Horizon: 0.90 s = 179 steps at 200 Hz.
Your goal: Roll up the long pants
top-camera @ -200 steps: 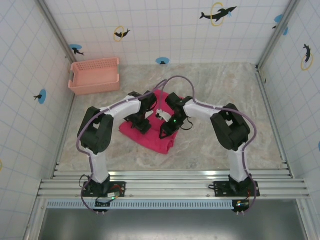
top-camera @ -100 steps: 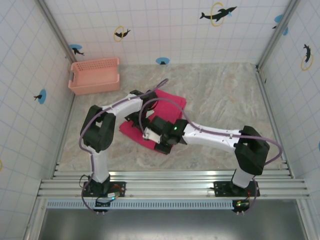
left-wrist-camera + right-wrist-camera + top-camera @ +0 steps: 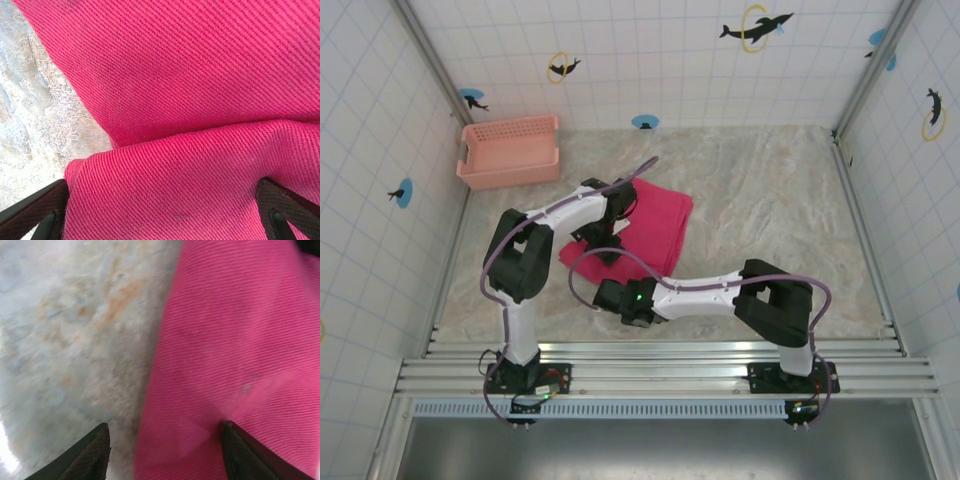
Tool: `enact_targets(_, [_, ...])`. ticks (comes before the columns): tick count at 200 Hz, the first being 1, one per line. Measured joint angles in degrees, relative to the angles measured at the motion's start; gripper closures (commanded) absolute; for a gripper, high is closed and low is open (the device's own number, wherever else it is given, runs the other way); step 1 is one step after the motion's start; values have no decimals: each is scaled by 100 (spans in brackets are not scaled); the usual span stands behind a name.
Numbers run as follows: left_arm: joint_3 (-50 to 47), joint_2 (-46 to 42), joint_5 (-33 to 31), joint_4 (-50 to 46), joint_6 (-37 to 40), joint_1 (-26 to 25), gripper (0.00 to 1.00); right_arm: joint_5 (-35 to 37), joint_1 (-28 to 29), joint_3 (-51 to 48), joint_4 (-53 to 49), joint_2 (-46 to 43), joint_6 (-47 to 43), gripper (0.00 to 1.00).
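No text, label, brand or number is readable; the wall tiles point(image 3: 650, 70) seem to carry just dolphin pictures point(image 3: 757, 27)

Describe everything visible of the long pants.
The long pants are bright pink-red cloth with a fine diagonal twill weave, plain and unpatterned. They lie folded into a compact, roughly rectangular bundle near the middle of the marbled table, and the legs cannot be told apart. A soft rounded fold runs between the open fingers of the left gripper. The right gripper hangs open over one edge, one finger above cloth, the other above table.
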Motion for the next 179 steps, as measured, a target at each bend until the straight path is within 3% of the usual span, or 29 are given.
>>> enact_targets(32, [11,4,0,26,105,0,3,791,-13,48,352,260,-151,42])
enact_targets(54, [52,9,-20,96,129,11,2,1073,-48,116,481,444,-258,62])
enact_targets(94, [96,7,-17,153,144,17,3,774,-396,76,573,459,-428,84])
enact_targets(141, [129,-157,68,116,293,111,2,-501,-909,11,437,55,-732,96])
enact_targets(179, [221,-267,83,26,422,278,2,-2356,-1475,566,-527,-11,-807,97])
